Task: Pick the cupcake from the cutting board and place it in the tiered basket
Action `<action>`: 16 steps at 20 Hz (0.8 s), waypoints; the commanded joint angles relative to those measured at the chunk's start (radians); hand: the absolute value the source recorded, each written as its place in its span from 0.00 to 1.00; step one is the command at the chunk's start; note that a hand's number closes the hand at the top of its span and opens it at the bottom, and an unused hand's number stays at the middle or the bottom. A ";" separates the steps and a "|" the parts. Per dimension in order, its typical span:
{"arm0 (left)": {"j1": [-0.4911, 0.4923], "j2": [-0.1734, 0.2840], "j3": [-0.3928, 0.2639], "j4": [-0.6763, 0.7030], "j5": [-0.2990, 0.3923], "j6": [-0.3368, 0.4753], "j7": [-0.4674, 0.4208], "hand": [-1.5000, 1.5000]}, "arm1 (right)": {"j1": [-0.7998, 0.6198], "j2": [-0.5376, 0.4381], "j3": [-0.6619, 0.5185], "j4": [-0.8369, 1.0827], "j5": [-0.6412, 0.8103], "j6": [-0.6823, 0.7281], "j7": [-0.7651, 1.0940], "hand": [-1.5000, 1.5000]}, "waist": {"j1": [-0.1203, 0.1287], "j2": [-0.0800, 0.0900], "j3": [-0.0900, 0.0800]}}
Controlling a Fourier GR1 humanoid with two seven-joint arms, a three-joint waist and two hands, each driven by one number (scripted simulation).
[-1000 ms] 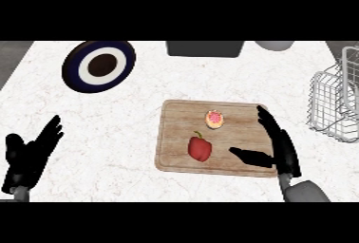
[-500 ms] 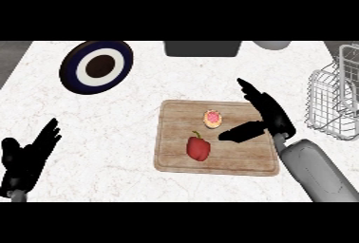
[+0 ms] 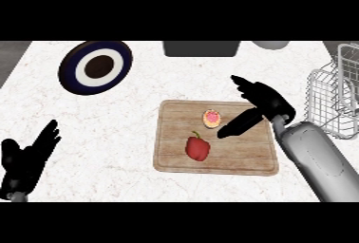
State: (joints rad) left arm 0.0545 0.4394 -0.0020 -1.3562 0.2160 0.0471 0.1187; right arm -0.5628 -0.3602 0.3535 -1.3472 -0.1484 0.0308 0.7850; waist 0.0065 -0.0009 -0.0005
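A small cupcake (image 3: 211, 118) with pink topping sits on the upper middle of the wooden cutting board (image 3: 238, 161). My right hand (image 3: 265, 102) hovers over the board's upper right part, open, its thumb stretched down-left to just right of the cupcake and its fingers pointing up-left. No part of it touches the cupcake. The white wire tiered basket (image 3: 336, 97) stands at the right edge of the counter. My left hand (image 3: 26, 159) rests open at the lower left, fingers up.
A red bell pepper (image 3: 198, 147) lies on the board just below the cupcake. A dark blue and white plate (image 3: 95, 66) sits at the upper left. A dark box (image 3: 201, 48) and a grey bowl (image 3: 270, 44) stand along the back edge.
My right hand has travelled up and left across the board's right side, closing in on the cupcake. The forearm now shows further in. The left hand shifted slightly.
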 commanded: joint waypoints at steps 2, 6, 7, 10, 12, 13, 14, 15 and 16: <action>-0.009 -0.016 0.020 0.022 -0.011 -0.044 -0.014 0.50 | -0.015 0.021 -0.022 0.014 0.046 0.049 0.111 0.00 | -0.003 0.001 0.000; 0.033 -0.011 0.047 -0.026 -0.024 -0.057 -0.005 0.50 | 0.041 -0.014 -0.087 -0.040 0.041 0.114 0.150 0.00 | -0.004 0.000 0.000; -0.031 -0.029 0.043 0.022 -0.054 -0.032 0.013 0.50 | 0.108 0.014 -0.072 -0.043 0.088 0.078 0.079 0.00 | -0.007 0.001 0.000; 0.007 -0.014 0.091 0.002 -0.037 -0.085 -0.004 0.50 | 0.085 0.053 -0.120 -0.002 0.093 0.123 0.062 0.00 | -0.001 0.001 0.001; 0.046 -0.025 0.098 -0.058 -0.035 -0.071 0.028 0.50 | 0.154 0.073 -0.095 -0.097 0.094 0.117 0.103 0.00 | -0.003 0.000 0.001; -0.010 -0.049 0.067 -0.025 -0.082 -0.050 0.047 0.50 | 0.121 0.095 -0.111 -0.001 0.121 0.129 0.045 0.00 | -0.002 0.001 0.001; -0.010 -0.042 0.090 -0.011 -0.054 -0.099 0.030 0.50 | 0.158 0.070 -0.143 -0.065 0.091 0.162 0.060 0.00 | -0.005 0.001 0.000; 0.081 -0.036 0.098 -0.081 -0.056 -0.092 -0.009 0.50 | 0.101 0.079 -0.162 0.065 0.094 0.175 -0.001 0.00 | 0.003 0.001 0.001; -0.051 -0.059 0.091 0.004 -0.079 -0.076 0.034 0.50 | 0.081 0.105 -0.166 0.070 0.124 0.164 0.005 0.00 | -0.003 0.002 0.001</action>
State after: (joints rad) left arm 0.0614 0.4007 0.0784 -1.3778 0.1588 -0.0247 0.1338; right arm -0.4547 -0.2924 0.2255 -1.3548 -0.0533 0.1702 0.8362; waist 0.0042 -0.0002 0.0001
